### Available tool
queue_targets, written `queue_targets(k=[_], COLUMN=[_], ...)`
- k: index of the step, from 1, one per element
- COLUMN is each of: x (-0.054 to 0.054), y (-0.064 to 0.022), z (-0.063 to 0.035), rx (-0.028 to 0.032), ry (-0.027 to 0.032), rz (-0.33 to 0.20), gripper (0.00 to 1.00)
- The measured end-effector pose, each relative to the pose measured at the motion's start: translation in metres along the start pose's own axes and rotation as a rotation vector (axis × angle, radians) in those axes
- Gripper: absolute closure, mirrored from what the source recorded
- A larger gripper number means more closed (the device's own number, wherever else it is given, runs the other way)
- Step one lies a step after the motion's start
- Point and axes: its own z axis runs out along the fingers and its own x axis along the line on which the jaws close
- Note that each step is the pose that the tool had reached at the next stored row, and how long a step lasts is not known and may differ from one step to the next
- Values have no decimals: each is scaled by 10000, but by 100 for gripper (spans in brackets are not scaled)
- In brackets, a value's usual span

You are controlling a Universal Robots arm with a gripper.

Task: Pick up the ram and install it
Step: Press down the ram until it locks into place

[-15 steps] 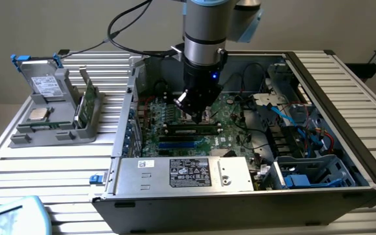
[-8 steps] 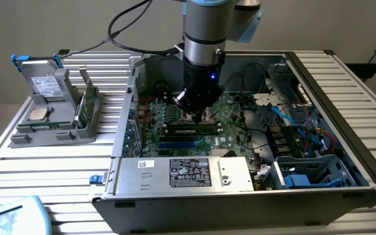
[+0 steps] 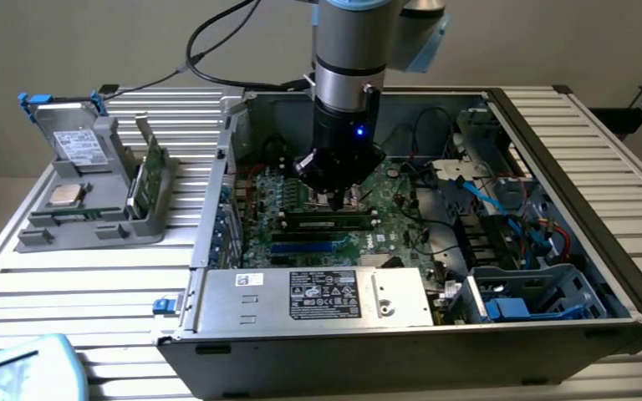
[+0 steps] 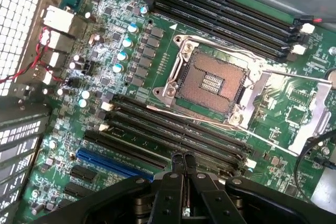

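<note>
Sheet-metal silver power supply box with a black-and-white label point(image 3: 315, 296) is sitting nearest the exterior camera, inside the front edge of the open black-and-grey computer case point(image 3: 622, 322). The case is lying on its side on a white slatted table point(image 3: 76, 292). A blue plastic drive cage point(image 3: 522, 305) is occupying the near corner toward the exterior view's right.

Beyond the power supply, the green motherboard point(image 3: 394, 205) is lying flat on the case floor. The ram point(image 3: 327, 222), a long narrow green stick with dark chips, is lying along one of the black slots, level and in line with it; whether it is fully seated cannot be told. The black two-fingered gripper point(image 3: 338, 199) is hanging directly over the ram's middle, its tips at or just above the top edge.

In the wrist view the gripper point(image 4: 182, 162) is showing its fingers point(image 4: 176, 169) pressed together with nothing between them, tips pointing down at the bank of black slots. A blue slot point(image 4: 113, 162) is running beside that bank, and the open square processor socket with its silver frame point(image 4: 210, 80) is lying beyond it.

Farther off, toward the exterior view's left, a grey plastic holder tray point(image 3: 87, 225) is standing on the table, carrying a small square silver processor chip point(image 3: 67, 195) and an upright broad green card with a silver bracket point(image 3: 148, 180).
</note>
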Motion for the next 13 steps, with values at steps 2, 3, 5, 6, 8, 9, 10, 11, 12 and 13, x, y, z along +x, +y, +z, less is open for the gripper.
queue_targets(k=[2,3,5,6,8,9,10,11,12,13], x=[0,0,0,0,0,0,0,0,0,0], y=[0,0,0,0,0,0,0,0,0,0], z=[0,-1,-1,-1,-2,-2,-2,-2,-2,-3], rx=[-6,-9,-16,-19,-26,-29,-32,-35,-39,-41], ry=[0,1,1,1,2,2,2,2,3,3], rz=[297,439,735,881,1175,1335,1473,1632,1780,1921], gripper=[89,89,89,89,89,89,89,89,89,89])
